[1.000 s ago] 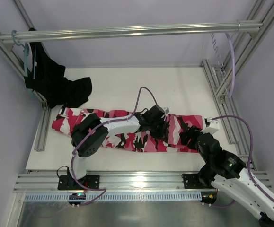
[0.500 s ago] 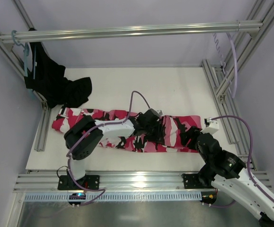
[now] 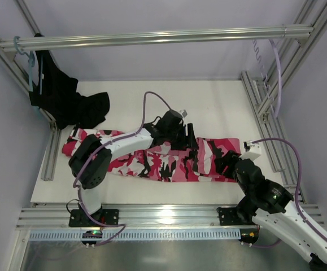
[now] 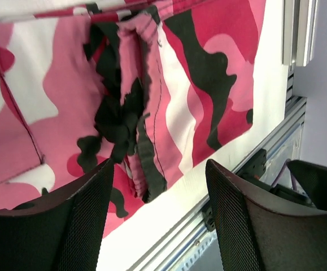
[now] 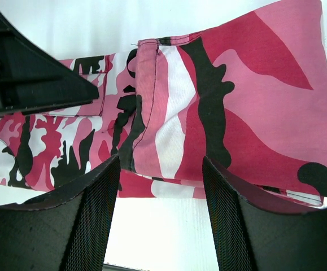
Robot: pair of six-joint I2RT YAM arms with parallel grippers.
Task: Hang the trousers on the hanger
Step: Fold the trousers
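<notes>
Where left fingers (image 4: 56,226) stand apart, trousers (image 4: 180,84) flat beneath

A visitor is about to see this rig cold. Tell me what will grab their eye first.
The loud pink camouflage trousers, spread flat lengthwise across the white table, dominate. Both open pincers hover over them, the left pincer near the middle, the right pincer at the right end. A black garment hangs from the rail at far left.
</notes>
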